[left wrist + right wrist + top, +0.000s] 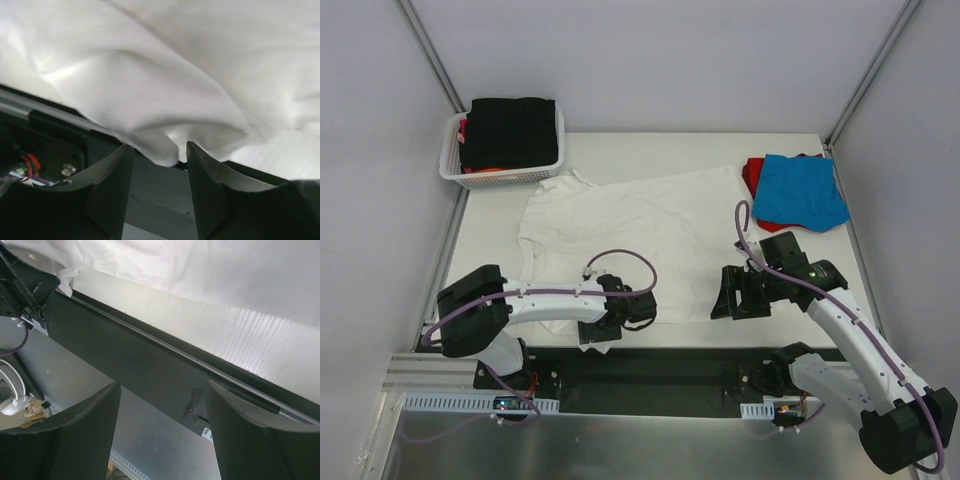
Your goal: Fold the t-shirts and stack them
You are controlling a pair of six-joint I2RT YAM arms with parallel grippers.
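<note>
White t-shirt (630, 225) spread across the surface (650, 150), near hem drooping between parted fingers of the left hand (160, 146), right hand (163, 384) released and empty at the near edge, blue t-shirt (802, 192) far right.

left gripper (155, 150): jaws apart | right gripper (164, 385): jaws wide apart

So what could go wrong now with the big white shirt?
The left tool is open, with only a small fold of the white shirt at its tips. The cloth might slip out, or only one layer might get caught. The right tool is open and empty beside the shirt, so if one side lifts alone, the fold could come out crooked. The hem also hangs over the table edge and might snag there.
</note>
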